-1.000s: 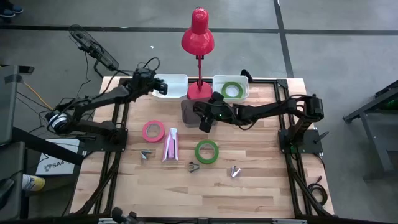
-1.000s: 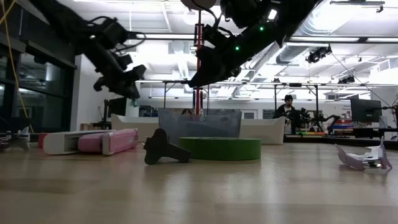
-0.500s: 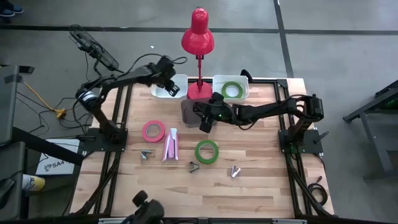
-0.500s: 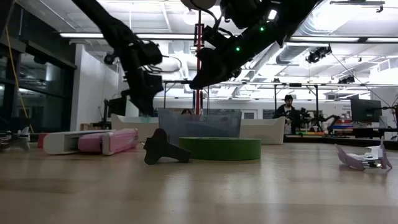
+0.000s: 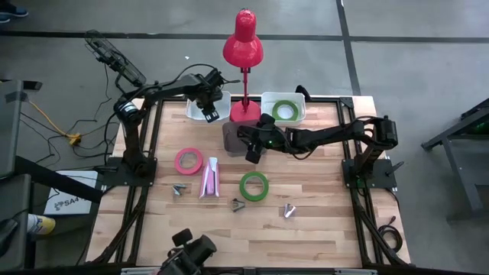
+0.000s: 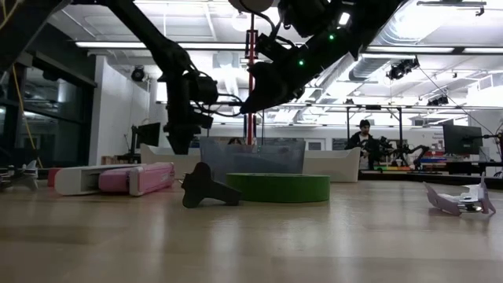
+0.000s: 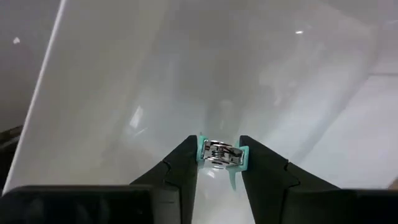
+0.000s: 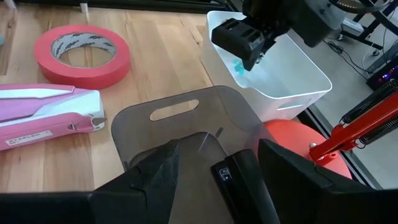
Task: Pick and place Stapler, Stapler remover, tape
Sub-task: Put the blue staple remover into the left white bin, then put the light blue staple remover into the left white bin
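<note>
My left gripper [image 5: 208, 113] points down into the left white bin [image 5: 218, 99] at the far edge and is shut on a teal staple remover [image 7: 219, 154]; the right wrist view shows it [image 8: 239, 65] just above the bin. My right gripper [image 5: 250, 150] hovers over a grey see-through bin [image 8: 186, 121], part open above a black stapler [image 8: 233, 180] lying in it. Flat on the table lie pink tape [image 5: 188, 160], green tape [image 5: 254, 186], a pink-and-white stapler [image 5: 208, 177] and three small staple removers [image 5: 179, 189] [image 5: 238, 204] [image 5: 288, 210]. Another green tape [image 5: 286, 111] lies in the right white bin. My left gripper pinches the teal staple remover by its outer sides between the two fingertips, coming from above and pointing down. The remover is lifted clear over the white bin's floor. My right gripper holds nothing; the black stapler lies in the grey bin below it.
A red desk lamp [image 5: 243, 46] stands with its base [image 5: 244, 113] between the two white bins, close to both arms. The grey bin sits just in front of it. Black frame rails run along the table's edges. Bare wood lies toward the near edge [image 5: 252, 237].
My left arm has come down over the left white bin, and its gripper has tipped to point down into it, still shut on the remover. My right arm has kept still.
</note>
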